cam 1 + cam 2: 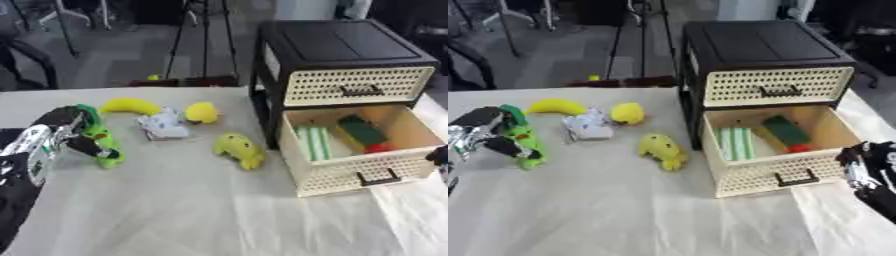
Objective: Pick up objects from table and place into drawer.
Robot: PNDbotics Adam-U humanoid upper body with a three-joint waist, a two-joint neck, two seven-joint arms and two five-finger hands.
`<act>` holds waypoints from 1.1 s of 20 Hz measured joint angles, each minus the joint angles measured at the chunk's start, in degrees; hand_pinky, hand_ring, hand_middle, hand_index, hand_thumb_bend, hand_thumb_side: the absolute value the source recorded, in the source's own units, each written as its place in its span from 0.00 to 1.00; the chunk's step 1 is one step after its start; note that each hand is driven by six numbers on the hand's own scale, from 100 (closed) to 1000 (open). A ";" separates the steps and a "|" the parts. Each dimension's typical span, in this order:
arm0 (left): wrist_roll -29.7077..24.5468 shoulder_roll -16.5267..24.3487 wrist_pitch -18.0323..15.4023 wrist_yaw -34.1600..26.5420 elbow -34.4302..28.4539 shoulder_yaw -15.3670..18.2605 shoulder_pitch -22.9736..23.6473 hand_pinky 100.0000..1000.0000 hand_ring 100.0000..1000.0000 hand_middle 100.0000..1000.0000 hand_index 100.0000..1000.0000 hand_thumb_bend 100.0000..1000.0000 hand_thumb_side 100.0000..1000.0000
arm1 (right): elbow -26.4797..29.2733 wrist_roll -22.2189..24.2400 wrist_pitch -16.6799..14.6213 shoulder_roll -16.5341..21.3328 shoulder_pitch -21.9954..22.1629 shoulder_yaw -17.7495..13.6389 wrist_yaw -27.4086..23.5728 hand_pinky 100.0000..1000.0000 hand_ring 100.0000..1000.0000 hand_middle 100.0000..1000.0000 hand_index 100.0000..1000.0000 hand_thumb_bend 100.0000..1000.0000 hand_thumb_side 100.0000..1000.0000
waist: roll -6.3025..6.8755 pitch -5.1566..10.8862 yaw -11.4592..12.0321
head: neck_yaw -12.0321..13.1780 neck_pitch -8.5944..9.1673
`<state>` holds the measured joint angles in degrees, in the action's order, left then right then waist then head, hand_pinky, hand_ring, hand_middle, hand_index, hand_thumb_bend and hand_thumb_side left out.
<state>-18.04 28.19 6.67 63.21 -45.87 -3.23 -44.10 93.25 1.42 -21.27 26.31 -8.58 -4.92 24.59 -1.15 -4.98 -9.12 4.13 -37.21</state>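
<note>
My left hand [54, 131] is at the table's left edge, its fingers curled round a green toy [103, 142] that stands on the cloth. A yellow banana [129, 105], a round yellow toy [201, 112], a white and blue crumpled packet [164, 125] and a yellow plush toy [240, 149] lie mid-table. The black cabinet [341, 45] has its lower cream drawer [346, 176] pulled out. In it lie a green striped item [313, 142], a dark green block [360, 130] and something red [378, 148]. My right hand [870, 165] rests open at the drawer's right front corner.
The cabinet's upper drawer [357, 86] is closed. A white cloth [192, 210] covers the table, with bare room in front. Chairs and a tripod [203, 40] stand on the floor behind the table's far edge.
</note>
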 measured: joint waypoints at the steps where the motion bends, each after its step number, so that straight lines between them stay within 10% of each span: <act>1: -0.37 -0.13 -0.24 0.11 0.28 0.34 0.00 0.40 0.49 0.57 0.74 0.81 0.42 | 0.00 0.00 0.00 -0.06 0.01 0.00 0.00 0.00 0.00 0.00 0.52 0.00 0.79 | 0.00 0.01 -0.01 | -0.02 0.00; 10: -1.92 -1.08 -0.41 -2.83 1.89 1.45 0.02 0.00 0.14 0.27 0.46 0.41 0.15 | 0.01 0.02 0.21 -0.35 0.01 0.01 0.00 0.00 0.00 0.00 0.52 0.00 0.79 | 0.03 0.16 -0.01 | -0.15 0.00; 22: -0.03 -1.56 -0.44 -12.61 -4.58 2.79 0.38 0.00 0.00 0.10 0.32 0.00 0.00 | 0.00 -0.37 0.61 -0.37 -0.03 0.01 0.04 0.00 0.00 0.00 0.52 0.00 0.78 | -0.33 0.18 0.31 | -0.46 -0.01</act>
<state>-18.07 26.63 6.23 50.60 -50.46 -0.44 -43.72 93.25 1.06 -20.66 25.94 -8.61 -4.91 24.62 -1.48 -4.80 -8.82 3.66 -37.22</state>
